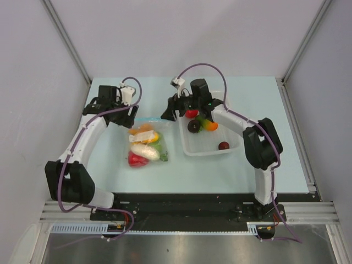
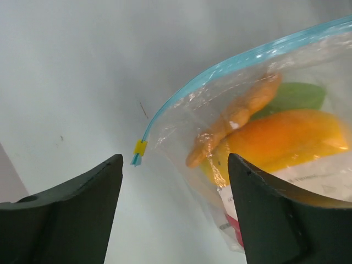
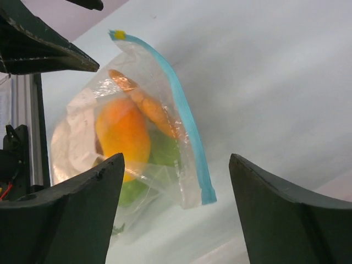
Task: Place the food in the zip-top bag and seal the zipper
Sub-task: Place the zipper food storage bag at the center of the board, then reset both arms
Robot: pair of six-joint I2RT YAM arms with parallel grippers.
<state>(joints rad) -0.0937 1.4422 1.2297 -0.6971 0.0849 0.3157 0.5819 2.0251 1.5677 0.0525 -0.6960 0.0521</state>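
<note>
Ahead of my left pincer (image 2: 175,165), the zip-top bag (image 2: 220,104) is running off the picture's right edge and hiding partly behind that pincer's right-hand finger (image 2: 275,220); the food (image 2: 286,137) inside is blurring together.

A white plastic basket (image 1: 206,147) sits, seemingly slightly askew, on the pale-blue table (image 1: 220,176).

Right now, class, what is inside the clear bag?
The bag holds an orange carrot, a yellow-orange fruit, a white piece, a red piece and a green one. Whatever lies beneath them is covered.
</note>
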